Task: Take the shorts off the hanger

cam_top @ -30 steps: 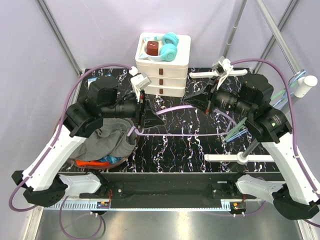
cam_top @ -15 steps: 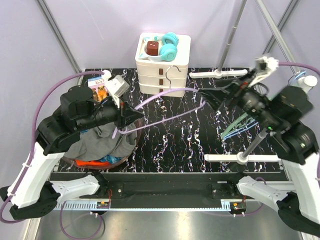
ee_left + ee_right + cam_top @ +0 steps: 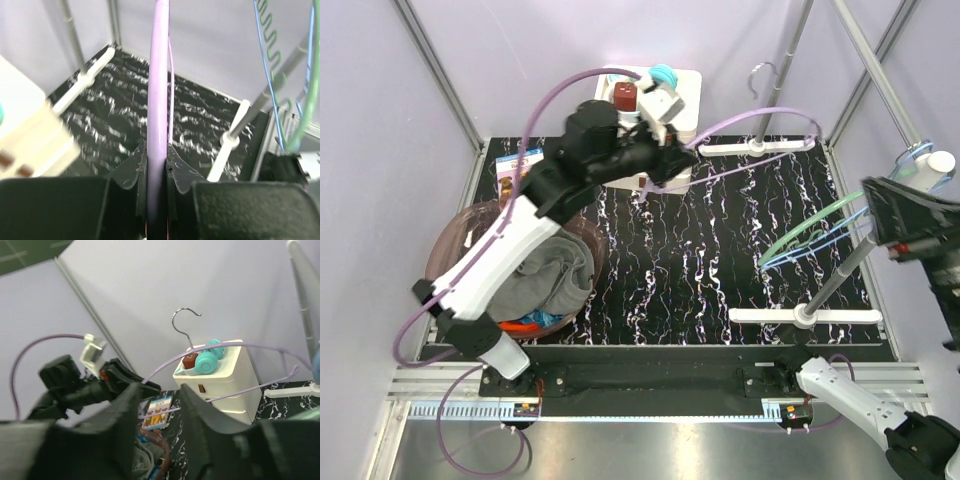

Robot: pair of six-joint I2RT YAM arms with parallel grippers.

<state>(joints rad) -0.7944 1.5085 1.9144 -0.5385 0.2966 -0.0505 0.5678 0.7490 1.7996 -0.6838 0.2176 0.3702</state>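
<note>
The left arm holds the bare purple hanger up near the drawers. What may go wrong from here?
1. The left jaws pinch the hanger at one end only, so its long free part may swing or twist in the grip.
2. The left arm passes close to the drawers and headphones; it might knock them.
3. In the top view the hook is near the pole and may catch on it.

1. The grey shorts (image 3: 555,270) bury the orange shorts (image 3: 488,325) and blue shorts (image 3: 531,320); only slivers show at the near edge of the bowl (image 3: 442,240).
2. The left arm (image 3: 510,240) hides most of the drawers (image 3: 688,95) and headphones (image 3: 663,72).
3. The hanger (image 3: 159,75) vanishes at its near end inside the left gripper (image 3: 156,152).
4. The right gripper (image 3: 159,402) is blurred and cut off below.
</note>
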